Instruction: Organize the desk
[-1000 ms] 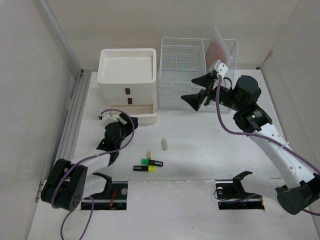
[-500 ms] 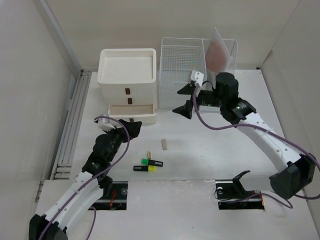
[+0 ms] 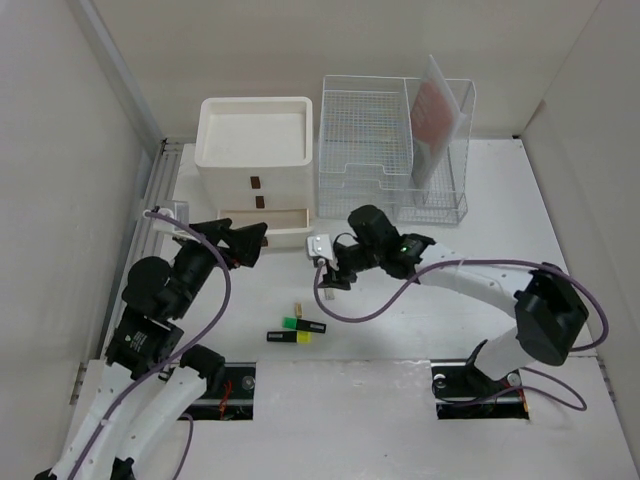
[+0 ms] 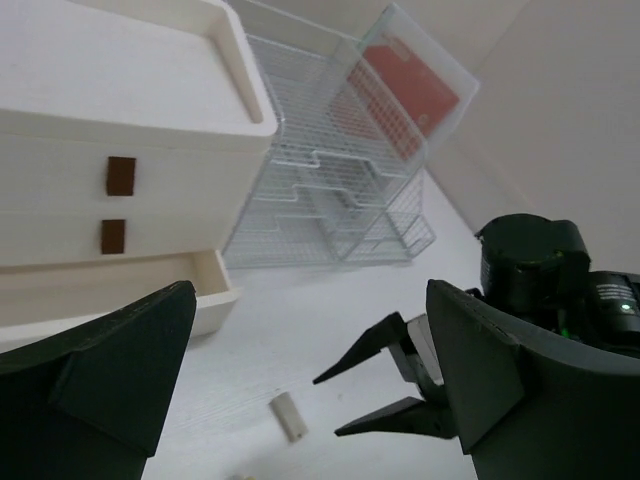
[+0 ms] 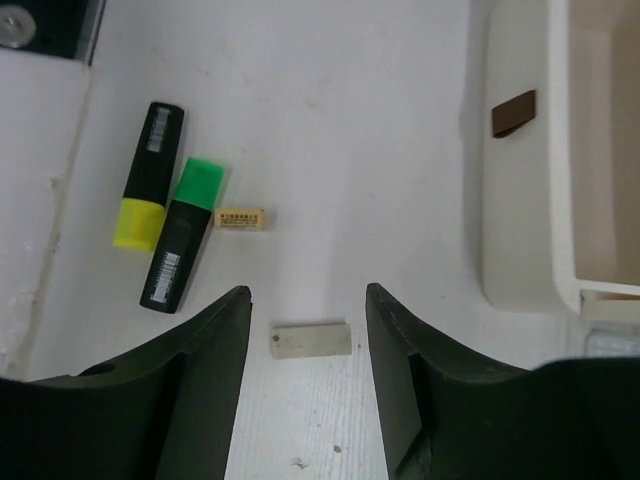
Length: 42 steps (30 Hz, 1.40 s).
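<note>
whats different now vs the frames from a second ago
The right claw swung away from the wire rack, down and to the left, and now hangs open over the small pale block. The left arm rose, and the left claw, open, drew back from the drawer box. Nothing was gripped or released. The block, the two highlighters and the open bottom drawer stayed put.

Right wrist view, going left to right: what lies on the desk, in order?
Yellow-capped highlighter → green-capped highlighter → small yellow labelled piece → pale rectangular block → open drawer with its brown handle.
</note>
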Each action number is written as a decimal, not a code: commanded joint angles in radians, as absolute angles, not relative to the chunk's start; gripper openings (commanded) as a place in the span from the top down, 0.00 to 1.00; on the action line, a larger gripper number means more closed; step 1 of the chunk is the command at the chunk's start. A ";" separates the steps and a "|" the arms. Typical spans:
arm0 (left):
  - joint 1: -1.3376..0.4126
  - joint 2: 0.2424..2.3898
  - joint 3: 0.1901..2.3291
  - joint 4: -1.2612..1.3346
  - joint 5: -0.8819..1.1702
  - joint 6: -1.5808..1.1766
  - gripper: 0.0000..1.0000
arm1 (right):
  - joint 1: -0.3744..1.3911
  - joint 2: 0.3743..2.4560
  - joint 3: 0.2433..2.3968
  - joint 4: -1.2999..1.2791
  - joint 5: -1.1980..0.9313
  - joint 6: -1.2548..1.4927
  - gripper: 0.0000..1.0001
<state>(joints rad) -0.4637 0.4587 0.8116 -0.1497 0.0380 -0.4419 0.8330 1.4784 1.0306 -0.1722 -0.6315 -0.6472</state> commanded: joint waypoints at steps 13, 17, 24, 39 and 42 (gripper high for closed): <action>-0.468 0.287 0.707 -0.201 -0.080 -0.227 0.00 | 1.077 1.762 1.127 -0.190 -0.321 -0.726 0.50; -0.468 0.195 0.698 -0.201 -0.119 -0.236 0.00 | 1.088 1.798 1.154 -0.213 -0.321 -0.707 0.52; -0.468 0.124 0.689 -0.201 -0.155 -0.245 0.00 | 1.088 1.796 1.144 -0.245 -0.399 -0.718 0.52; -0.468 0.133 0.689 -0.201 -0.155 -0.245 0.00 | 1.097 1.819 1.166 -0.192 -0.279 -0.707 0.44; -0.468 0.133 0.689 -0.201 -0.155 -0.245 0.00 | 1.097 1.829 1.204 -0.192 -0.299 -0.689 0.39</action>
